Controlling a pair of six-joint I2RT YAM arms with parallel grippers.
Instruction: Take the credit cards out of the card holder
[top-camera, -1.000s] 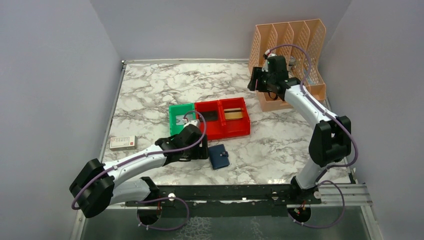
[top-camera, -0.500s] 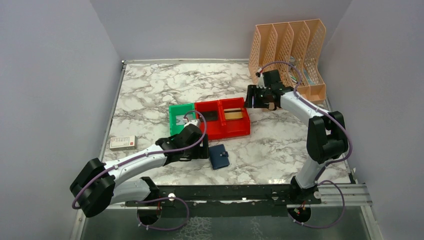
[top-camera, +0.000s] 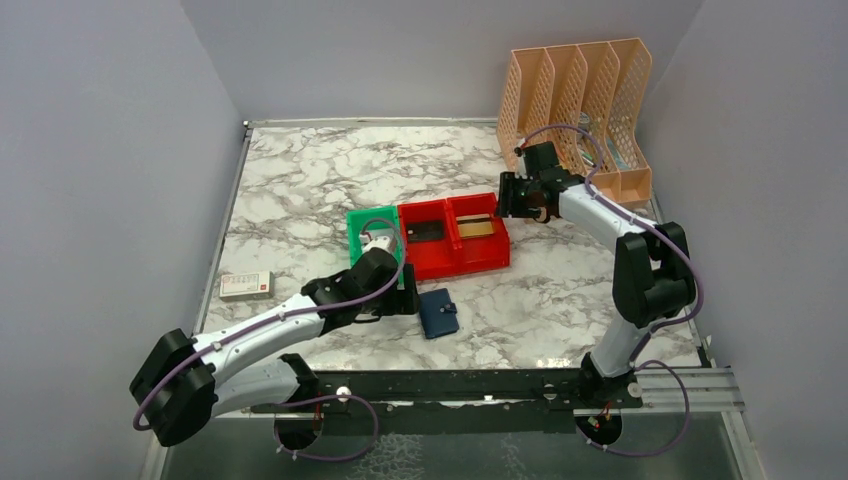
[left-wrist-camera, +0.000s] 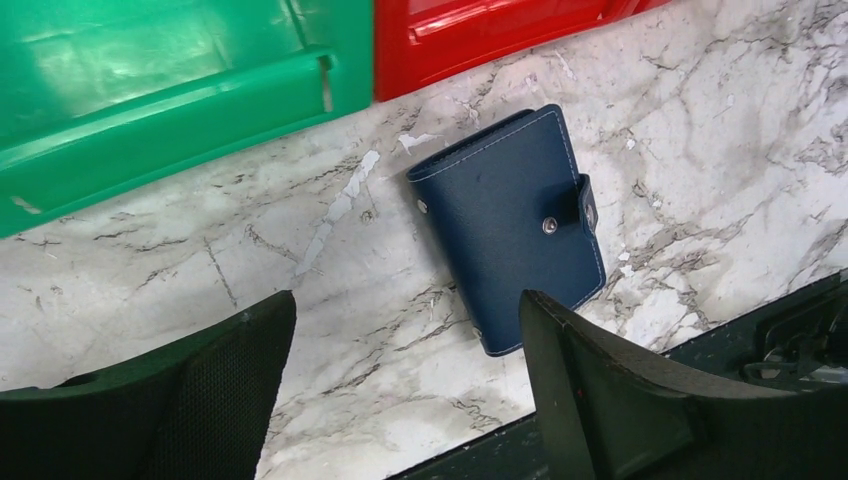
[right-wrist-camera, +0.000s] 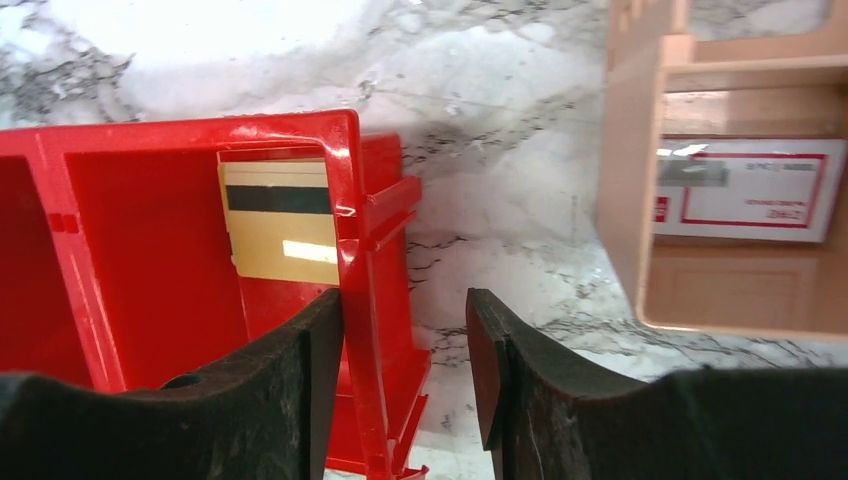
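Observation:
The card holder (top-camera: 438, 313), a closed navy-blue wallet with a snap tab, lies flat on the marble in front of the red bins; in the left wrist view (left-wrist-camera: 510, 230) no cards show in it. My left gripper (top-camera: 408, 298) is open and empty just left of it; in its own view (left-wrist-camera: 405, 300) the right finger covers the wallet's near corner. My right gripper (top-camera: 503, 200) is open, its jaws (right-wrist-camera: 405, 295) astride the right wall of the red bin (right-wrist-camera: 350, 200), one finger inside, one outside. A gold card (right-wrist-camera: 280, 235) lies in that compartment.
A green bin (top-camera: 365, 235) adjoins the red double bin (top-camera: 455, 262), whose left compartment holds a dark card (top-camera: 428, 233). An orange file organiser (top-camera: 575, 80) stands at the back right with a white-and-red box (right-wrist-camera: 745, 190) inside. Another such box (top-camera: 246, 285) lies at the left. A black rail (top-camera: 450, 385) runs along the front.
My right arm came down from the organiser to the red bin's right wall. The row of bins then shifted slightly right and away. The left arm moved slightly; the wallet stayed put.

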